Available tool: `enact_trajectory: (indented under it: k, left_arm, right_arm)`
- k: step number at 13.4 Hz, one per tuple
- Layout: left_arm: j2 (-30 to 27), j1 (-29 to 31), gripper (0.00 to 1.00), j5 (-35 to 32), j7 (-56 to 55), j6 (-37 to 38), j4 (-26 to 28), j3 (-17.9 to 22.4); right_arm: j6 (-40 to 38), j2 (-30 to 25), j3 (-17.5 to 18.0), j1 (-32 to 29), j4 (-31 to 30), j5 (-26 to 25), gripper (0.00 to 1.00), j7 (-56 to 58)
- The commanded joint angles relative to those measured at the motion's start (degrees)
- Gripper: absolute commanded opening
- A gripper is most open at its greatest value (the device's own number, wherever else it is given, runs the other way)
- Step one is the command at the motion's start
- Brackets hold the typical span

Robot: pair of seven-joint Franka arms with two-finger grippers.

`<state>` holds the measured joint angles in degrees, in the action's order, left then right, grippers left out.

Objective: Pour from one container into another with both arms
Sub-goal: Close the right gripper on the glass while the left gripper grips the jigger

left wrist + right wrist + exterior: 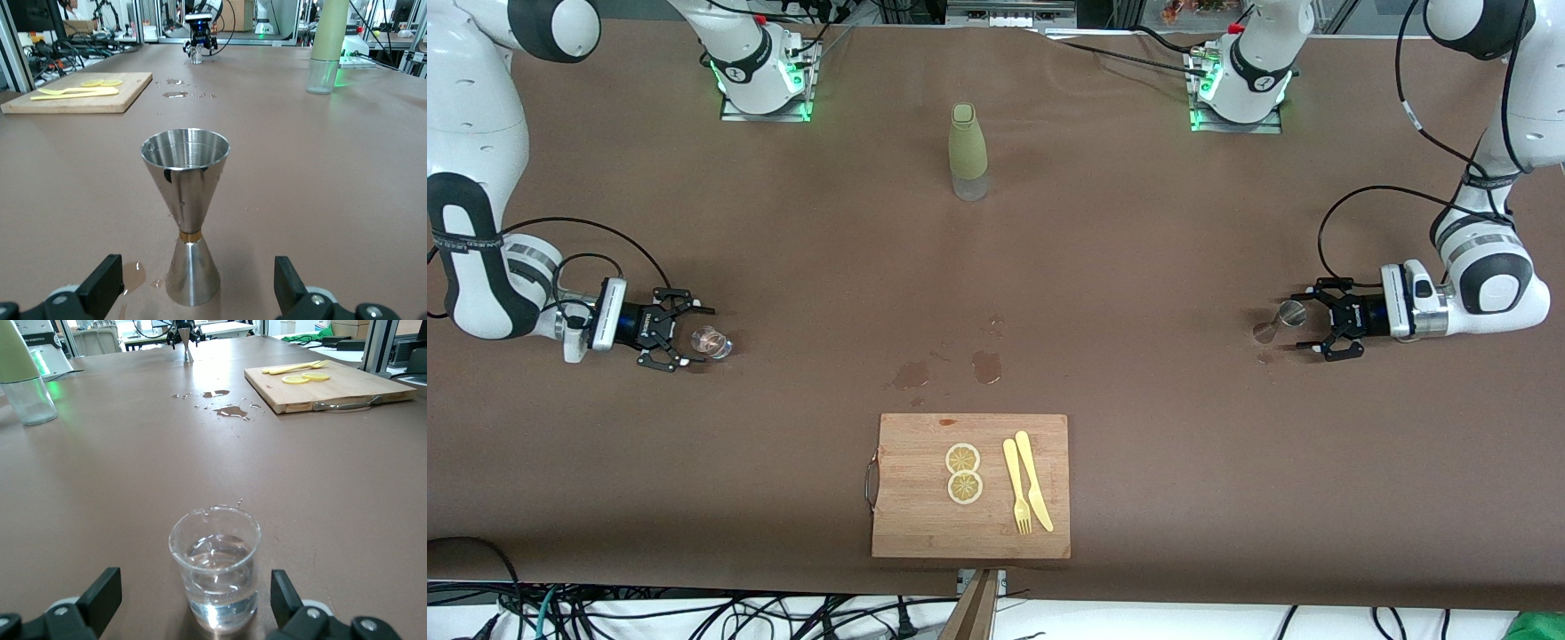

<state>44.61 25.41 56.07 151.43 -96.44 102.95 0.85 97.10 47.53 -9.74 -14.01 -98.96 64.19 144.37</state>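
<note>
jigger point(1279, 320) upright at frame right, dead ahead between open left end effector point(1319, 320) fingers; glass cup point(713, 342) likewise before open right end effector point(679, 335), frame left.

We see a brown tabletop point(1138, 267). An olive-green bottle point(968, 151) stands upright near the bases, midway between them. A wooden cutting board point(925, 524) with a metal handle point(870, 481) lies at the edge nearest the front camera. On it we note two lemon slices point(963, 472), touching each other, beside a yellow fork point(1016, 486) and yellow knife point(1033, 479). Wet spots point(951, 367) mark the tabletop between board and bottle.
</note>
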Motion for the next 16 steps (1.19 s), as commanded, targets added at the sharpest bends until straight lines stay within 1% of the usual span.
enact_trajectory:
  k: [1, 2, 6, 7, 9, 12, 13, 14, 16]
  left_arm:
    - [1.4, -0.1, 0.99, 2.6, 3.4, 2.1, -1.5, 0.4]
    - [1.5, -0.3, 0.98, 3.1, 3.5, 2.1, -1.5, 0.4]
    - [2.0, -0.7, 0.96, 4.0, 3.5, 2.0, -1.5, -0.1]
    - [2.1, -1.1, 0.94, 4.0, 3.6, 2.0, -1.5, -0.1]
    - [2.5, -1.2, 0.85, 4.1, 3.6, 2.0, -1.5, -0.2]
    - [2.6, -1.9, 0.84, 4.9, 3.5, 1.9, -1.4, -0.2]
    - [2.6, -1.9, 0.81, 4.9, 3.5, 2.0, -1.4, -0.3]
    - [2.5, -1.9, 0.72, 4.9, 3.6, 2.0, -1.5, -0.2]
    - [2.6, -1.9, 0.52, 4.8, 3.6, 1.9, -1.4, -0.3]
  right_arm:
    - [-0.9, 1.0, 0.1, -0.1, 1.3, 2.0, 0.99, 0.7]
    - [-0.9, 1.2, 0.1, 0.0, 1.3, 2.3, 0.99, 0.7]
    - [-0.9, 1.8, 0.5, 0.6, 1.4, 3.2, 0.99, 0.7]
    - [-0.9, 1.9, 0.5, 0.8, 1.4, 3.2, 0.99, 0.6]
    - [-0.9, 2.1, 0.6, 0.9, 1.4, 3.2, 0.99, 0.6]
    - [-0.9, 2.6, 0.7, 1.3, 1.4, 3.2, 0.99, 0.6]
    - [-0.9, 2.6, 0.7, 1.4, 1.4, 3.5, 0.99, 0.6]
    - [-0.9, 2.7, 0.8, 1.6, 1.4, 4.5, 0.99, 0.7]
    - [-1.0, 2.9, 0.8, 1.7, 1.4, 5.1, 0.99, 0.7]
